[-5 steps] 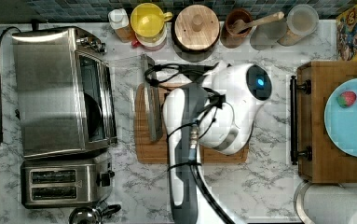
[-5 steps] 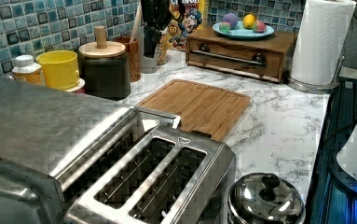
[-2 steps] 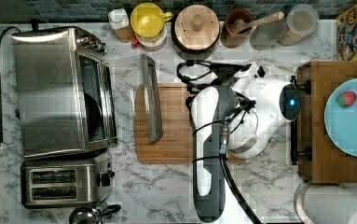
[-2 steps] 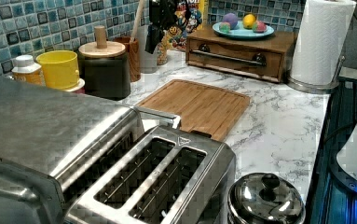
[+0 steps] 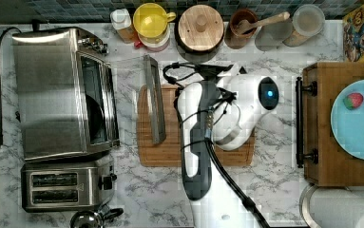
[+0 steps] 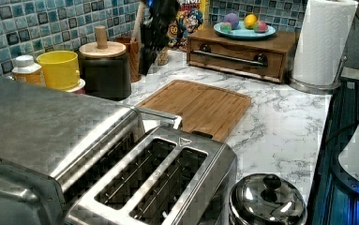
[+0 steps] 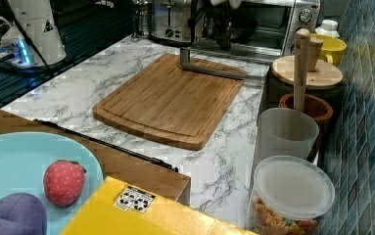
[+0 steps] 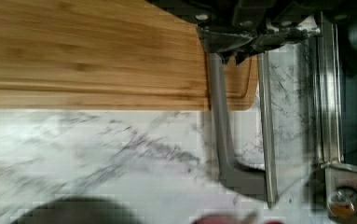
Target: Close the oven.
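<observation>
The oven (image 5: 61, 92) stands at the top view's left, a big brushed-steel box. Its glass door lies flat and open over the counter. The door's long bar handle (image 5: 153, 99) rests along the edge of the wooden cutting board (image 5: 165, 152). My gripper (image 6: 156, 33) hangs above the board's far end in the left view, apart from the door. From the wrist, the gripper (image 8: 239, 53) looks shut on nothing, over the middle stretch of the handle (image 8: 220, 116). In the right view the gripper (image 7: 222, 34) hovers over the handle (image 7: 209, 68).
A two-slot toaster (image 5: 63, 185) and a pot lid (image 6: 266, 201) sit beside the oven. Canisters, a yellow cup (image 5: 152, 21) and a mortar line the tiled back wall. A wooden box (image 5: 341, 166) carrying a blue plate stands at the top view's right, by a paper towel roll (image 6: 325, 42).
The arm's body has swung toward the top view's right. In the left view the gripper has dropped a little lower. The oven door has stayed flat open.
</observation>
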`<state>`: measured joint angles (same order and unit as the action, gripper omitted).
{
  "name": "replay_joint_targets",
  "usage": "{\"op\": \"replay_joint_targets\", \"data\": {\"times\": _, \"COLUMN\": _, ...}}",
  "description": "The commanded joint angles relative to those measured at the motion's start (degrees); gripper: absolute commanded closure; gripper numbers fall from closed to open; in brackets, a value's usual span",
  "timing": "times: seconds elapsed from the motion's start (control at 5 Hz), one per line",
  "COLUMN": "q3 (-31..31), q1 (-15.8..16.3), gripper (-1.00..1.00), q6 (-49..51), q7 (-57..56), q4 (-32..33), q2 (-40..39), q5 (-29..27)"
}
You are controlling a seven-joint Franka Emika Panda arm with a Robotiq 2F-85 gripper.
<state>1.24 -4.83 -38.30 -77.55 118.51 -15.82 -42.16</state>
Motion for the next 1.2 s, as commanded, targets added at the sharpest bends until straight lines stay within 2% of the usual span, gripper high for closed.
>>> {"op": "replay_joint_targets", "data": {"times": 0.2, "q3": -2.4, "q1": -4.3, "gripper": 1.0, "q6": -5.4, "q7": -11.4, "q4": -1.4, "q2": -1.4, "q5": -19.9}}
{"op": "replay_joint_targets", "data": {"times": 0.4, "q3": -1.8, "q1": -4.5, "gripper": 1.0, "q6": -1.6, "q7": -14.4, "q4": -2.8, "q2": -0.8, "q5": -22.1}}
{"op": "replay_joint_targets", "data": {"times": 0.6, "q3": -2.3, "q1": -3.9, "gripper": 1.0, "q6": 15.1, "q7": -14.6, "q4": -13.7, "q2": -8.0, "q5": -11.3}}
{"op": "replay_joint_targets", "data": {"times": 0.8, "q3": -4.6, "q1": -1.8, "gripper": 1.0, "q6": 18.5, "q7": -17.3, "q4": -16.9, "q2": -11.5, "q5": -6.8}}
{"op": "replay_joint_targets", "data": {"times": 1.0, "q3": -6.6, "q1": -0.6, "gripper": 1.0, "q6": 13.5, "q7": -19.0, "q4": -14.5, "q2": -11.5, "q5": -6.1}}
{"op": "replay_joint_targets", "data": {"times": 1.2, "q3": -6.7, "q1": -0.2, "gripper": 1.0, "q6": 7.3, "q7": -17.8, "q4": -12.1, "q2": -10.9, "q5": -7.8}}
